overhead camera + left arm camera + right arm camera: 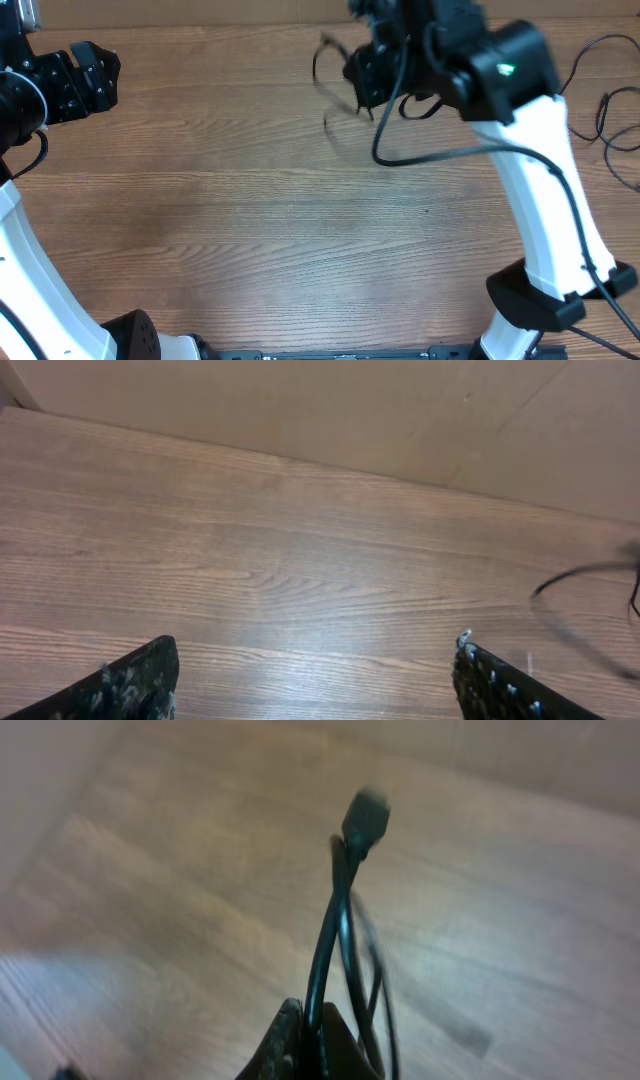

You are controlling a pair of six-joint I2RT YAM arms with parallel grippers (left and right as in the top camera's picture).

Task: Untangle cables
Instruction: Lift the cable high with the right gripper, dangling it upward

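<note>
In the right wrist view my right gripper point(316, 1017) is shut on thin black cables point(335, 935), whose strands rise from between the fingers to a small plug connector point(365, 817) held off the table. In the overhead view that gripper point(366, 78) is at the far middle of the table, with thin cable loops point(322, 68) hanging to its left. My left gripper point(88, 80) is at the far left, open and holding nothing. In its wrist view the left gripper point(315, 670) shows bare wood between its fingers, and a cable loop point(585, 572) lies far right.
More thin black cords point(612, 112) lie in loops at the table's far right edge. The thicker arm cable point(430, 155) droops over the table below the right wrist. A beige wall point(400, 410) borders the far side of the wooden table point(250, 220).
</note>
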